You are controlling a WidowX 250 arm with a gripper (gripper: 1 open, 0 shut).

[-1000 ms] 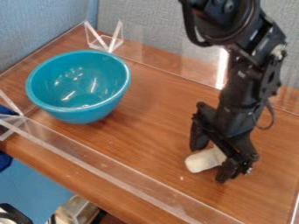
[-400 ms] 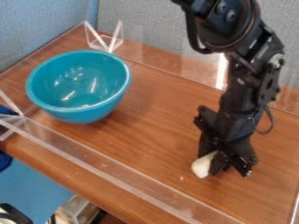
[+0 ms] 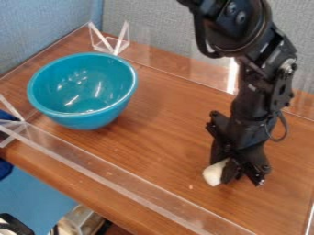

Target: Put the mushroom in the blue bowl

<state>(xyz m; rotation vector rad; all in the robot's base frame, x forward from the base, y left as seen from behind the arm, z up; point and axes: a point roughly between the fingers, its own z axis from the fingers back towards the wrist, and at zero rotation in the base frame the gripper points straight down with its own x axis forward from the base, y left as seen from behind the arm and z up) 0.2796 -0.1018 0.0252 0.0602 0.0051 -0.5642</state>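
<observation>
Gripper [image 3: 236, 174]: black, ridged fingers, closed on the mushroom
Mushroom [image 3: 218, 172]: pale, smooth, rounded stem showed low between the fingertips; its cap was probably hidden behind them
Blue bowl [image 3: 83, 89]: round, deep, glossy teal, well apart from the gripper, toward the far left
Table [image 3: 160, 138]: orange-brown wood, fine grain
Wall [image 3: 160, 27]: grey, coarsely woven texture

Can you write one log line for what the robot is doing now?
tool: shut on mushroom | mushroom: on table | blue bowl: no mushroom inside
</observation>
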